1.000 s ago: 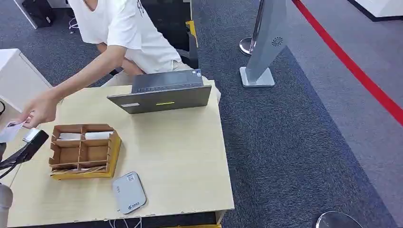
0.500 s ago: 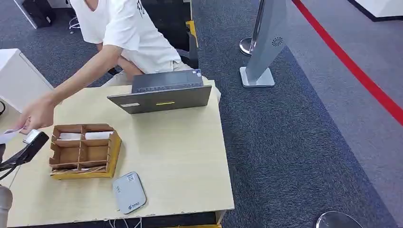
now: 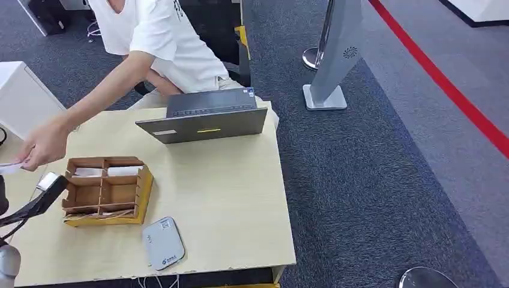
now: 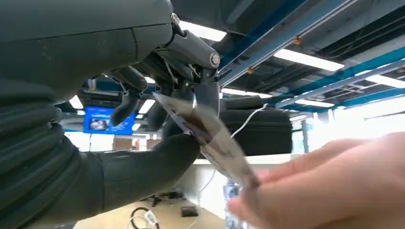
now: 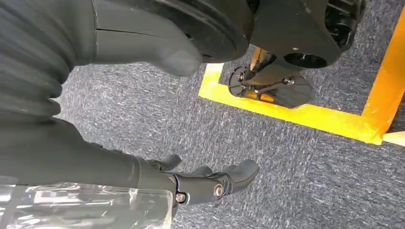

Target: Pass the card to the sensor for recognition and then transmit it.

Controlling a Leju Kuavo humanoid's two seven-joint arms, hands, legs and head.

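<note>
A person's hand (image 3: 42, 145) holds the white card (image 3: 8, 167) at the table's far left edge. In the left wrist view the blurred card (image 4: 210, 138) slants between my left hand's thumb (image 4: 157, 162) and its fingers (image 4: 200, 90) with both close against it, and the person's fingers (image 4: 325, 186) pinch its other end. In the head view my left hand (image 3: 42, 195) is at the card's end, mostly out of view. The grey-white card sensor (image 3: 163, 243) lies near the table's front edge. My right hand (image 5: 200, 183) hangs over the carpet, its fingers loosely spread and empty.
A brown cardboard divider box (image 3: 105, 191) with white cards in its back cells stands left of centre on the wooden table (image 3: 228, 198). A grey laptop (image 3: 204, 117) stands at the back edge, the person behind it. A grey kiosk stand (image 3: 333, 54) is on the carpet to the right.
The person's hand has drawn the card further left. My left hand has sunk lower, but is at the card.
</note>
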